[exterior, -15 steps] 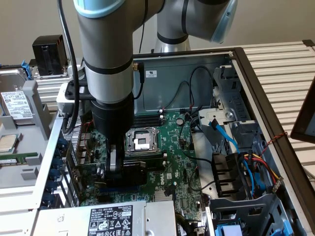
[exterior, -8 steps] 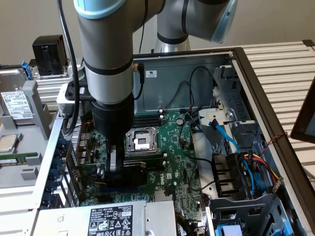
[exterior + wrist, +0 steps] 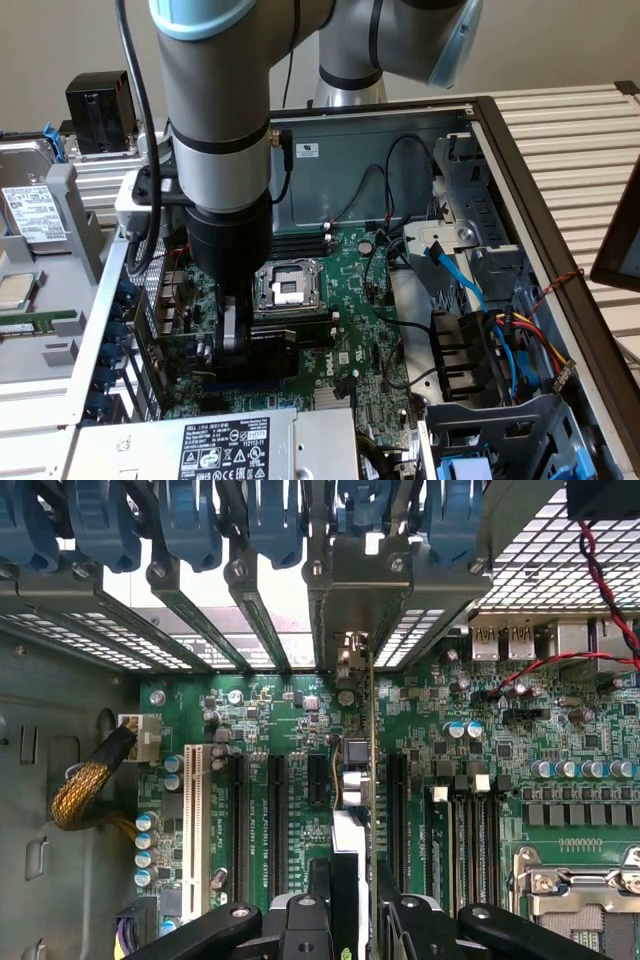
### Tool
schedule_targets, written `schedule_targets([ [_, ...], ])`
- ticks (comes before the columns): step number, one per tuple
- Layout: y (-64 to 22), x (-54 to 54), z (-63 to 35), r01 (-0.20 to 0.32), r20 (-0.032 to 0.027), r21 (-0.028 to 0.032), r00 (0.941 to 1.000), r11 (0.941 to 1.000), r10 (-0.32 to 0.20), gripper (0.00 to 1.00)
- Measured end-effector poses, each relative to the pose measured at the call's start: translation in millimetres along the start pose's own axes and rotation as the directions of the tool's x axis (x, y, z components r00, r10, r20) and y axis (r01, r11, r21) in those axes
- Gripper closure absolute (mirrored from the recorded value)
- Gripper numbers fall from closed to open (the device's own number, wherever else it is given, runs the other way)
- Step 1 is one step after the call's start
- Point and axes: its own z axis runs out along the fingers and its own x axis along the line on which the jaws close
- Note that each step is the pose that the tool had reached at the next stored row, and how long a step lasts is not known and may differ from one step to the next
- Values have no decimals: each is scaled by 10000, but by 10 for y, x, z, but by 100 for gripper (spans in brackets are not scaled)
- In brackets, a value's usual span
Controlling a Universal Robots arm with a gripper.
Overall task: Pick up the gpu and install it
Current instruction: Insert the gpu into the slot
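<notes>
My gripper reaches straight down into the open computer case, shut on the gpu, whose black shroud shows just beside the fingers above the green motherboard. In the wrist view the gpu appears edge-on, running from between my two black fingers up to the rear slot opening, where its silver bracket end meets the case wall. The card stands on edge among the black expansion slots. Whether its lower edge is pressed into a slot I cannot tell.
The CPU socket lies close behind the gripper. Blue slot latches line the rear wall. The power supply sits at the near side, and cables and drive bays crowd the exterior view's right. A yellow sleeved cable lies beside the slots.
</notes>
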Motion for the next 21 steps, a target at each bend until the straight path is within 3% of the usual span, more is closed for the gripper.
schedule_targets([
  [21, 29, 3, 6, 6, 4, -2, 10000, 10000, -6, 73],
])
